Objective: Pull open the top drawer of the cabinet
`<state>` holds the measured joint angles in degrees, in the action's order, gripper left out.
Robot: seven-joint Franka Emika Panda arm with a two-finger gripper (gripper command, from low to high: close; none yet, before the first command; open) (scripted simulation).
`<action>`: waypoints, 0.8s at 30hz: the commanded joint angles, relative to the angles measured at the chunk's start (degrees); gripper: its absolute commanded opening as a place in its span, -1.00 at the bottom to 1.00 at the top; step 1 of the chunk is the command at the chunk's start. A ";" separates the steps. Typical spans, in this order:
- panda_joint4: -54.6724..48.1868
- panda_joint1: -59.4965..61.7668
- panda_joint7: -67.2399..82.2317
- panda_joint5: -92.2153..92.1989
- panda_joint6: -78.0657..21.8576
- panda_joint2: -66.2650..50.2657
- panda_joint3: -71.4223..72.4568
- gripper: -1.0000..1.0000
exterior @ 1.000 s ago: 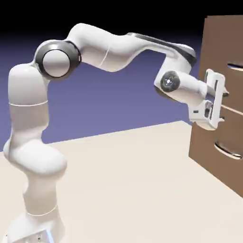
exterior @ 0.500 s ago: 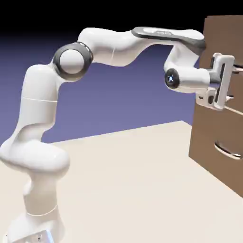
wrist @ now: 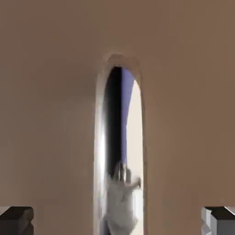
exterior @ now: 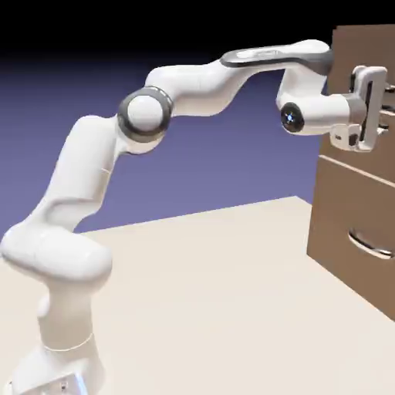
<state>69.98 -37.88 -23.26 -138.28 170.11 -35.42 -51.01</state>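
Past the hand, we see a plain blue-violet backdrop that darkens to black above it. Below the hand, we see a pale, smooth tabletop, evenly lit, its far edge meeting the blue-violet.

The arm rose from its base, well below the gripper, and arched over to a bent wrist just behind it. The fingertips stood wide apart, one on each side.

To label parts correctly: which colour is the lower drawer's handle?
Silver, best in the exterior view.
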 commanded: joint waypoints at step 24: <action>30.45 -47.82 42.44 -24.09 -1.71 26.91 -38.18 -1.00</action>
<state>100.42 -85.51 19.16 -162.38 168.35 -8.51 -89.22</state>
